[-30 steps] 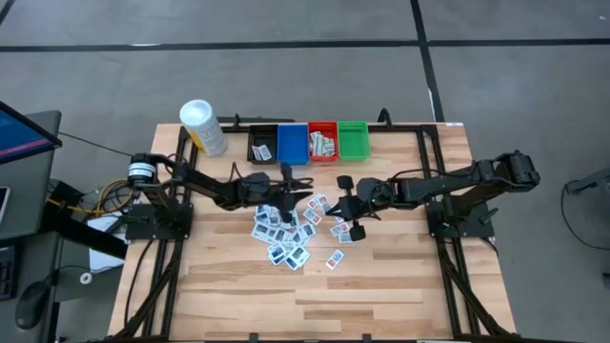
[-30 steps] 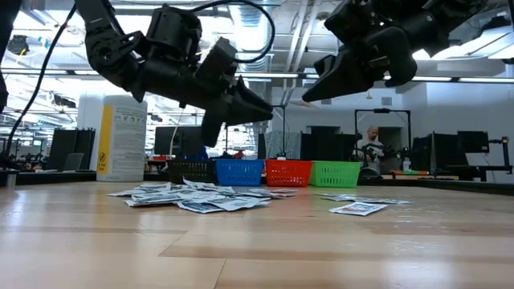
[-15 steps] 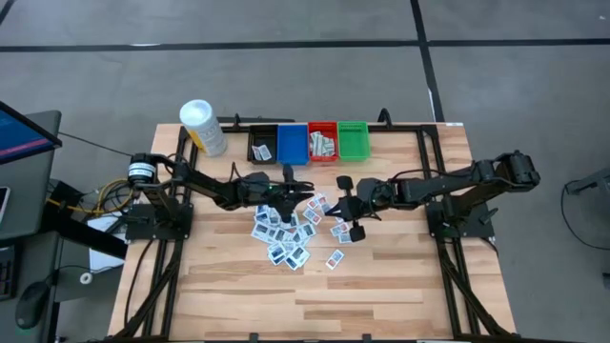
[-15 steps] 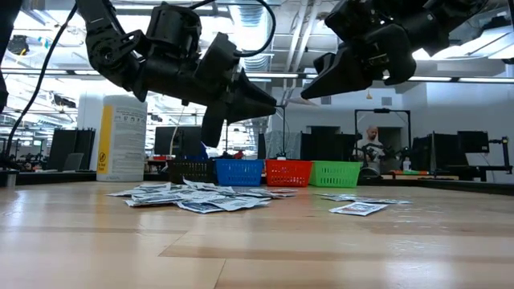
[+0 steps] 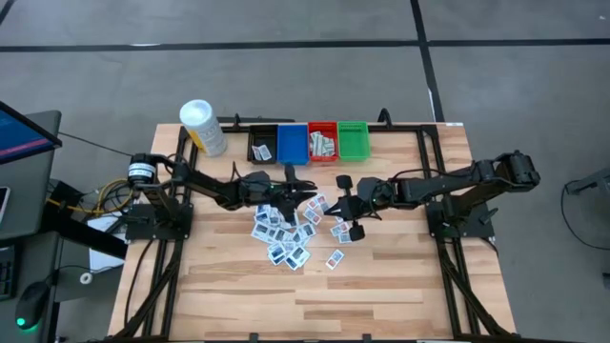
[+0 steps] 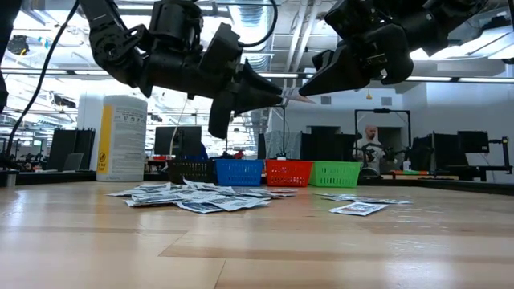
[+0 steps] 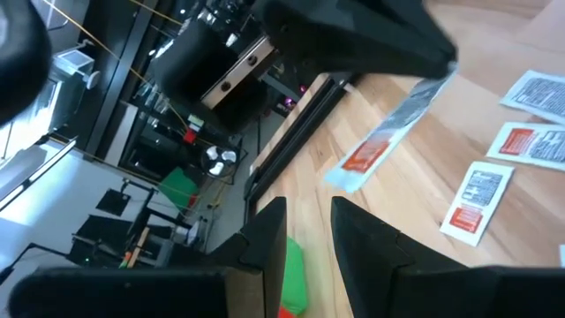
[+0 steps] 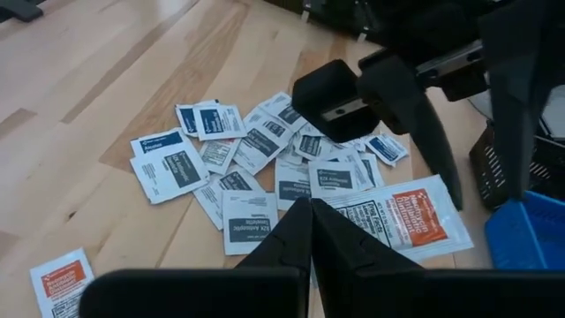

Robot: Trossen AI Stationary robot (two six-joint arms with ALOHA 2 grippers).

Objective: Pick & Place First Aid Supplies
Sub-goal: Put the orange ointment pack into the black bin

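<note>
First aid supplies point(image 5: 286, 233): lay from above in a loose heap on the table point(image 5: 400, 286), out in front of the blue bin point(image 5: 293, 143) and well apart from it, with a few strays to the right of the heap. More packets sat in the black bin point(image 5: 260, 145) and the red bin point(image 5: 323, 143), on either side of the blue bin. Left gripper point(image 5: 307, 193): hung between the blue bin and the heap, over the heap's nearer edge. Right gripper point(image 5: 338, 203): hung close beside it, farther along the row toward the green bin point(image 5: 353, 141).

At table height: showed both grippers raised well above the blue bin and the heap, tips nearly meeting. Showed the left fingers parted a little and the right tips pressed together.

From the left wrist: looked past narrowly parted fingers with nothing between them. Caught the other arm's closed tips pinching a red-marked packet point(image 7: 388, 146) by one end, clear of the wood.

From the right wrist: showed the same packet clamped at the closed fingertips, above the heap, with a corner of the blue bin off to one side.
</note>
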